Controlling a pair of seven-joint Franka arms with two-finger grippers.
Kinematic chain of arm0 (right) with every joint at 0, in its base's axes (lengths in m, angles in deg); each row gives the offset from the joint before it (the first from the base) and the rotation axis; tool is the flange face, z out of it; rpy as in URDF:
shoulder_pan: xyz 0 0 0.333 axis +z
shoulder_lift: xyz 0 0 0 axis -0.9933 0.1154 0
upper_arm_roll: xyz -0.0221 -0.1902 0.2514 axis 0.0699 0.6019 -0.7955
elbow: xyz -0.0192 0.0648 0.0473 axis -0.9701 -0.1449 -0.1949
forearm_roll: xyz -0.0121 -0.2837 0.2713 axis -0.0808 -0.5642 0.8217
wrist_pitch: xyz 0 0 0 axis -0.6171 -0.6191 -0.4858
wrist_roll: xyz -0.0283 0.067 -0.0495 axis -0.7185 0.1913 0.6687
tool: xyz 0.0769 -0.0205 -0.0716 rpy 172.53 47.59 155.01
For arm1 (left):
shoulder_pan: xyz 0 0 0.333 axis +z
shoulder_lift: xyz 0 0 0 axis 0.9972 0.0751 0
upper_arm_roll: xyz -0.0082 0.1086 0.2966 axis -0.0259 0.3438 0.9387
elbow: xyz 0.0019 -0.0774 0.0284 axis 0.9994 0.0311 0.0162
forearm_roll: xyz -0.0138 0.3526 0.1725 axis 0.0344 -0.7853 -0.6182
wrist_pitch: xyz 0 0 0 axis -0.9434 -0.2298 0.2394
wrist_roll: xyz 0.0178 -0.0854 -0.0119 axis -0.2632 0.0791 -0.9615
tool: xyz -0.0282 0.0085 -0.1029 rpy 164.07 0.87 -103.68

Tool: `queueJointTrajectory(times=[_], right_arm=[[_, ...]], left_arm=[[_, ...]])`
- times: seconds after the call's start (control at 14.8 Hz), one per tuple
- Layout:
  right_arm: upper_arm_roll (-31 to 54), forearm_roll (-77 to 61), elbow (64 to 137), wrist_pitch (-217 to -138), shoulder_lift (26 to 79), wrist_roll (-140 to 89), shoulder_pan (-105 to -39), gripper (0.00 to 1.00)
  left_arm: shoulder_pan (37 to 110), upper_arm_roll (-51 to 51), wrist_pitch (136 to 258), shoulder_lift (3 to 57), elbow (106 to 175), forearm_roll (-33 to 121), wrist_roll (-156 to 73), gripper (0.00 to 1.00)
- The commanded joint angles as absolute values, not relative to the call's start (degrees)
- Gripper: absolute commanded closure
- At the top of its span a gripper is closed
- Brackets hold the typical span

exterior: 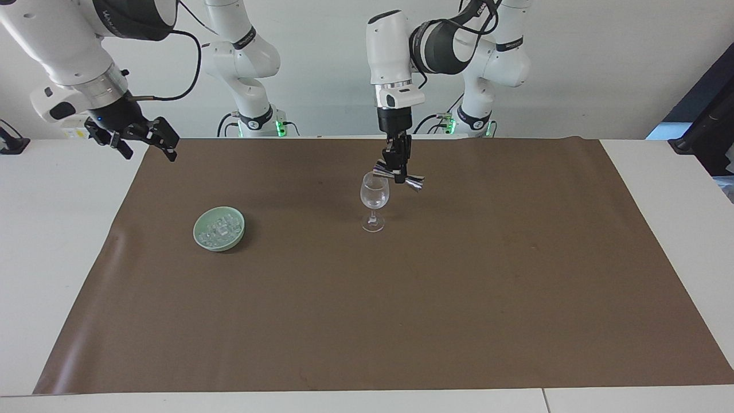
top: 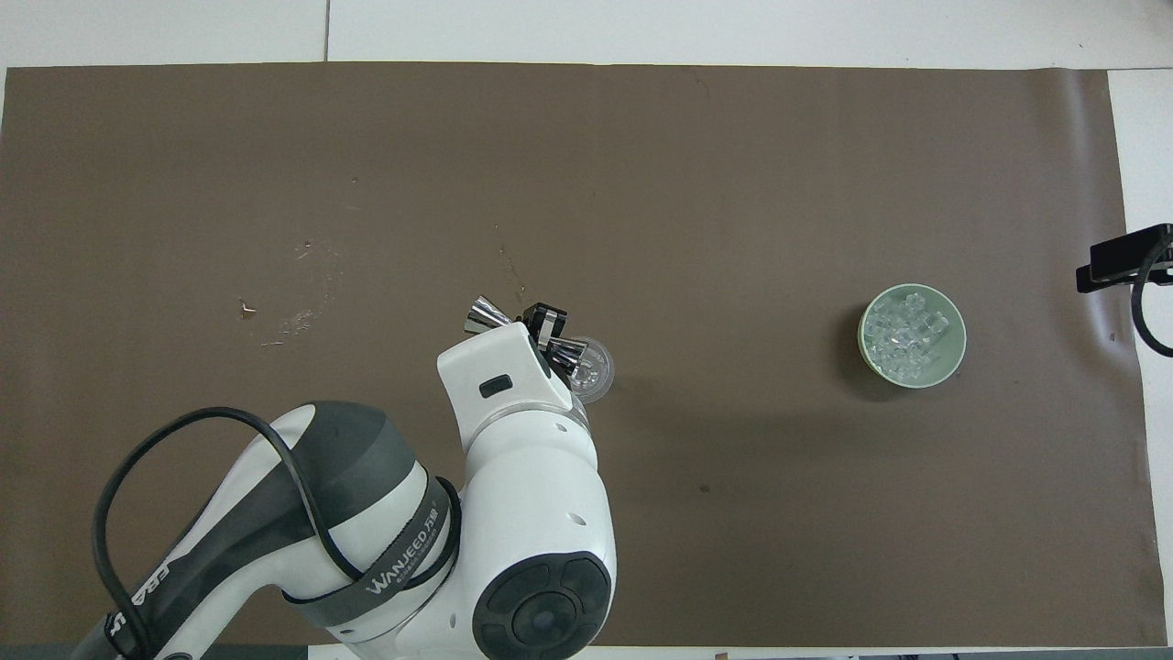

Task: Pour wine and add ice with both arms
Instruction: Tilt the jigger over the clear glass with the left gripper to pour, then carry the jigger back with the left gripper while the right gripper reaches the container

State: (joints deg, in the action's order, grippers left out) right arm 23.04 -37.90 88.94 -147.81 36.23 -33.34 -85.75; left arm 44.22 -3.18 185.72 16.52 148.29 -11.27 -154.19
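Our left gripper (exterior: 398, 166) is clamped on the steel jigger (exterior: 399, 175), tipped sideways w/ one end over the wine glass (exterior: 374, 198) rim. Our right gripper (exterior: 143, 140) waits w/ fingers spread, over the mat edge. Ice (exterior: 221, 228) sits in the green bowl (exterior: 202, 241), toward the right arm's end.

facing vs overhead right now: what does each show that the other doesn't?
Facing only: both arm bases, the right claw whole, open, waiting over the mat's edge, and the glass's stem with the jigger tipped above its rim.
Overhead only: the ice as separate cubes, and scuff marks on the mat.
Both: left claw shut on the jigger, wine glass, green bowl.
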Motion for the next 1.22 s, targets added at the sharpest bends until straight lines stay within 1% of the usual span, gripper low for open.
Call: queueJointTrajectory(times=[0.0,0.14,0.27,0.47,0.61,0.74,0.81,0.95,1.08,1.15], right_arm=[[23.0,-37.1,91.1,-147.2,34.7,-31.7,-85.7,0.00],[22.3,-37.1,91.3,-147.2,34.5,-31.5,-85.7,0.00],[21.1,-37.1,95.4,-148.5,32.7,-29.5,-85.7,0.00],[20.8,-37.0,109.1,-158.2,26.7,-24.3,-85.7,0.00],[20.7,-37.1,115.8,-164.1,24.1,-21.8,-85.7,0.00],[20.7,-37.0,118.4,-167.9,24.5,-21.5,-82.4,0.00],[20.7,-37.0,119.7,-169.6,25.3,-21.5,-82.0,0.00],[20.7,-37.0,122.4,-175.4,27.3,-18.5,-82.0,0.00],[20.7,-37.0,122.9,-178.8,29.6,-15.5,-82.6,0.00],[20.8,-37.0,123.6,-180.6,30.4,-14.8,-82.7,0.02]], left_arm=[[47.3,-2.8,188.2,17.3,147.8,-6.8,-154.2,1.00],[48.5,-2.7,190.8,17.4,148.6,-3.0,-153.1,1.00],[51.4,-2.8,192.9,17.8,149.2,4.0,-147.9,1.00],[55.0,-2.7,194.2,18.2,149.2,18.0,-136.5,1.00],[58.6,-2.7,194.2,18.8,149.1,28.7,-127.2,1.00],[63.2,-2.7,192.6,18.9,149.0,40.0,-116.8,1.00],[66.6,-2.7,190.5,18.9,149.0,44.8,-112.1,1.00],[72.9,-2.7,186.5,18.8,148.8,51.8,-104.7,1.00],[79.5,-2.7,181.8,18.8,148.8,57.3,-98.0,1.00],[82.2,-2.7,180.4,18.9,149.0,59.0,-95.1,1.00]])
